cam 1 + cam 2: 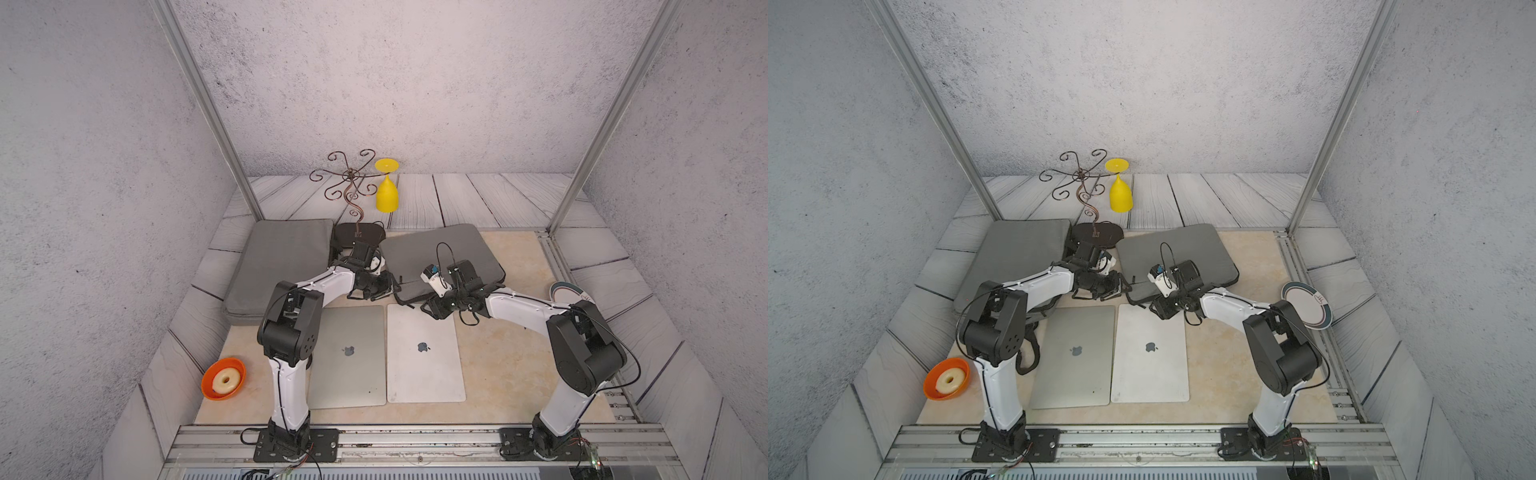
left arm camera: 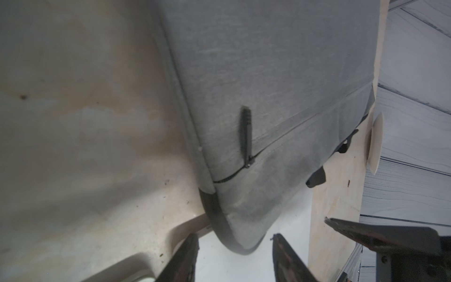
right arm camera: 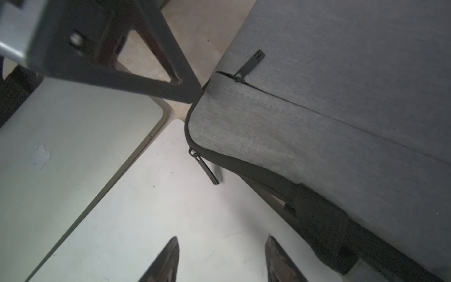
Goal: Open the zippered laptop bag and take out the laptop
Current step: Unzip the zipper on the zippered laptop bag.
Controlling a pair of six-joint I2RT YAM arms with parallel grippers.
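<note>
A grey zippered laptop bag [image 1: 440,253] lies right of centre, its near edge resting over the far end of a white laptop [image 1: 424,357]. A darker grey laptop [image 1: 349,357] lies flat beside it. My left gripper [image 2: 234,238] is open at the bag's near left corner [image 2: 244,229], which sits just beyond the fingertips, nothing held. A pocket zipper pull [image 2: 245,136] lies on the bag's face. My right gripper [image 3: 222,238] hangs open over the white laptop [image 3: 158,207], empty. The main zipper pull [image 3: 207,168] dangles at the bag's corner in front of it.
A second grey bag [image 1: 282,266] lies at the left behind my left arm. A metal hook stand [image 1: 353,183] and an upturned yellow glass [image 1: 387,187] stand at the back. An orange bowl with a donut [image 1: 223,378] sits front left, a plate [image 1: 1306,305] at the right.
</note>
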